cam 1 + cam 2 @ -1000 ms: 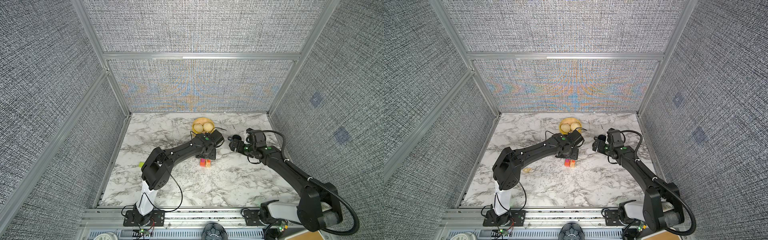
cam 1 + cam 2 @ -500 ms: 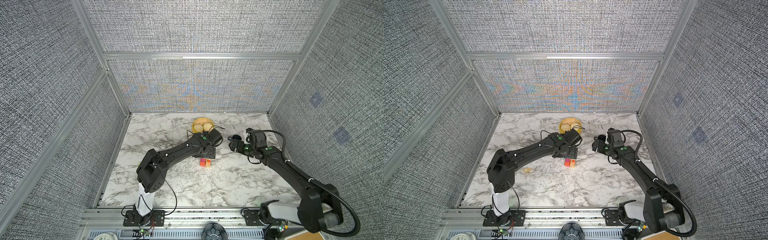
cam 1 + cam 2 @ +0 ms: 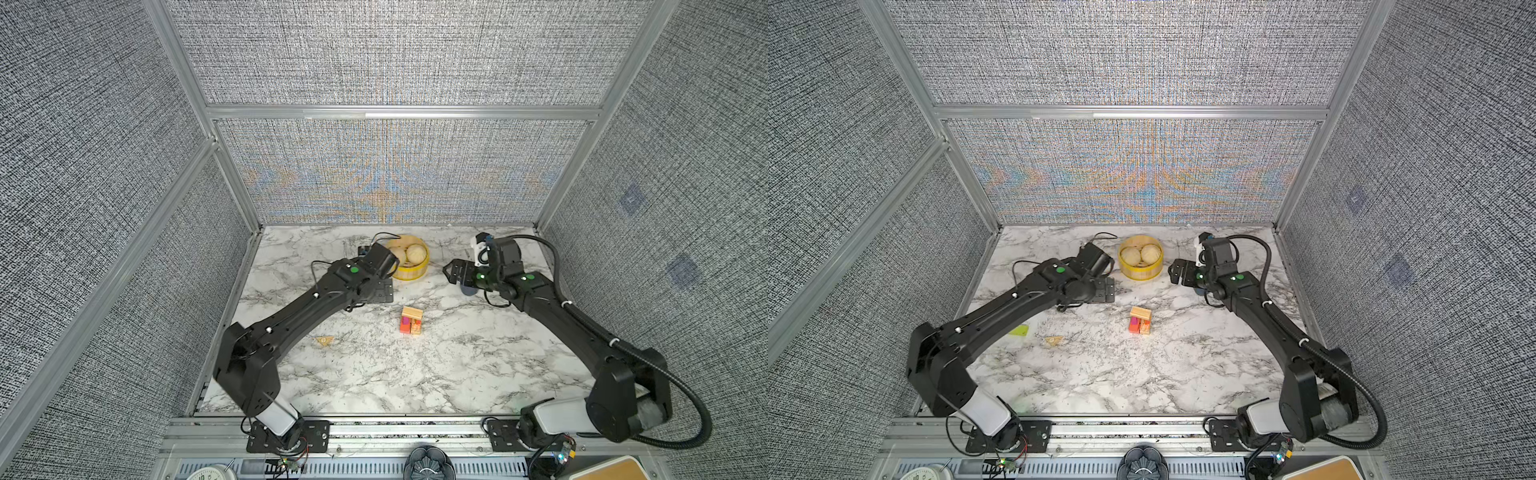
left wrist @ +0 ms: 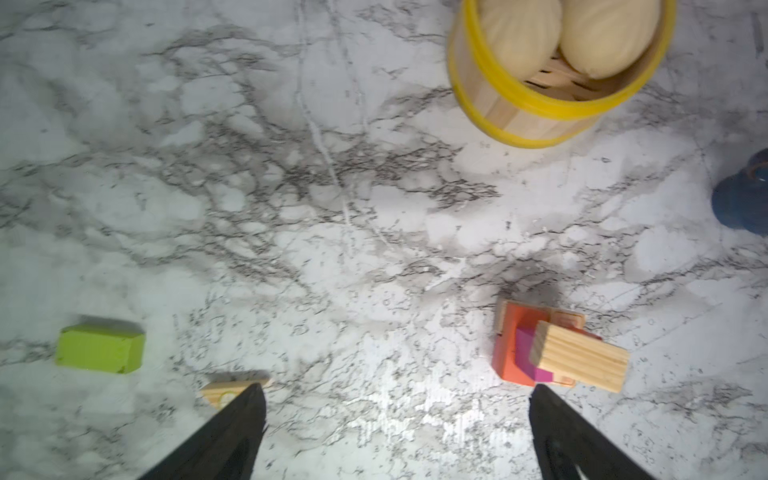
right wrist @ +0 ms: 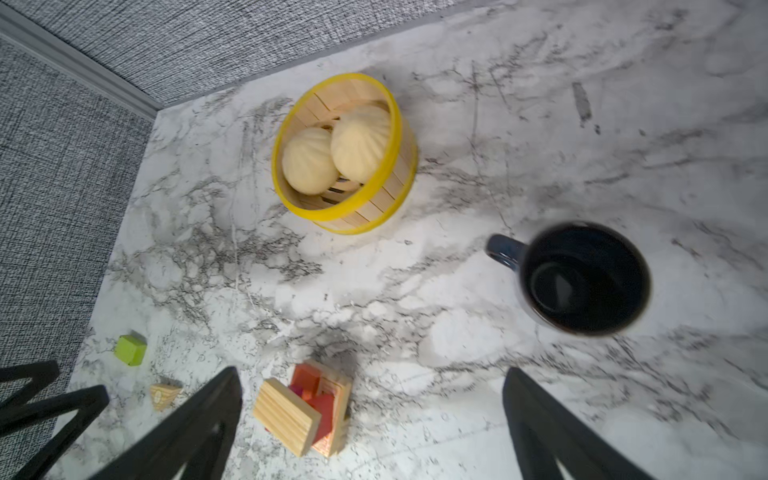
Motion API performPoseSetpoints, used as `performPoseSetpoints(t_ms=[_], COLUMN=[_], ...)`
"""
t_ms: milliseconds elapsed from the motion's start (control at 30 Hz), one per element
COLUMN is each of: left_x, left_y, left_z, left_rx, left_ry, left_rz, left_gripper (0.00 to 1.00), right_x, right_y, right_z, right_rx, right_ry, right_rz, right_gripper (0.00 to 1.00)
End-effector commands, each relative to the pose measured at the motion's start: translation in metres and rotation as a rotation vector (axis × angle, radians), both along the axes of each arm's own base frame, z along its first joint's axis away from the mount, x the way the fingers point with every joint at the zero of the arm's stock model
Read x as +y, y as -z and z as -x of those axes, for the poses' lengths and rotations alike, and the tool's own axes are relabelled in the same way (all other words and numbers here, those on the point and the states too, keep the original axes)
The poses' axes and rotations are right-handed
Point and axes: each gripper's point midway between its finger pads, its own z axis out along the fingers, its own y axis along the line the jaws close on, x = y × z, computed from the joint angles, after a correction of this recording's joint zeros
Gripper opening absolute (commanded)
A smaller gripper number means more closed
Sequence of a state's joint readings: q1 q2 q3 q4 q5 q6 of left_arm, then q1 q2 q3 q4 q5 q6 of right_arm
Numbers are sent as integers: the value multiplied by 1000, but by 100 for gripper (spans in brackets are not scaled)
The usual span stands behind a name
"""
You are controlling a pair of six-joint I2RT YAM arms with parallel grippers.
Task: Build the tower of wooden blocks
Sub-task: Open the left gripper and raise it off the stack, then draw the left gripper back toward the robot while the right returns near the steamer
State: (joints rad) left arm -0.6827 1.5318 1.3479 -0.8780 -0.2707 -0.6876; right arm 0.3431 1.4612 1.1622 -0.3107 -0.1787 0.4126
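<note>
Left pincer [image 4: 397, 390] now back from tower [image 3: 411, 321], spread; right pincer [image 5: 372, 372] spread near mug [image 5: 582, 278], basket [image 5: 328, 216] beside.

Bare marble [image 3: 374, 374] around tower [image 3: 411, 326]; basket [image 3: 412, 273], mug [image 5: 582, 278] beyond.

Place: a robot test cell in a lab, not a home or a kitchen.
Walls: grey woven panels [image 3: 395, 62] set in an aluminium frame [image 3: 399, 113] close it in at the back and on both sides.
Floor of the cell: one marble-patterned surface [image 3: 374, 374].
Machines: a black left arm [image 3: 299, 316] and right arm [image 3: 582, 328] stand bolted to a metal rail [image 3: 415, 432] along the front edge (bare cabling [image 3: 690, 419] loops from one base).
Props: a yellow-rimmed steamer basket [image 3: 409, 275] with buns, a dark mug [image 5: 582, 278] and small wood blocks [image 3: 411, 326], few and unrelated.
Front edge: a clock face [image 3: 212, 473] shows below the rail.
</note>
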Motion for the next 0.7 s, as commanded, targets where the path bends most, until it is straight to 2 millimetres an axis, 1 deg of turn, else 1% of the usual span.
performPoseSetpoints(t_ms=[0, 67, 200, 333, 433, 533, 667], left_x=[33, 57, 100, 133, 151, 168, 186], left_y=[-3, -1, 9, 30, 48, 66, 87], left_z=[2, 7, 17, 27, 32, 35, 32], left_rx=[-34, -56, -78, -92, -84, -57, -32], left_ry=[-52, -87, -161, -208, -260, -328, -404], left_rz=[5, -2, -11, -29, -37, -64, -90], left_gripper=[100, 100, 100, 99, 100, 100, 100], right_x=[26, 46, 84, 119, 136, 147, 156], right_y=[-9, -16, -20, -23, -24, -26, -27], right_z=[-14, -23, -41, -53, -59, -63, -66], right_rx=[-19, -35, -49, -62, -66, -70, -76], right_ry=[-67, -107, -183, -258, -297, -323, -351], right_rz=[4, -6, -20, -44, -56, -75, -94], right_gripper=[99, 99, 99, 99, 99, 99, 99])
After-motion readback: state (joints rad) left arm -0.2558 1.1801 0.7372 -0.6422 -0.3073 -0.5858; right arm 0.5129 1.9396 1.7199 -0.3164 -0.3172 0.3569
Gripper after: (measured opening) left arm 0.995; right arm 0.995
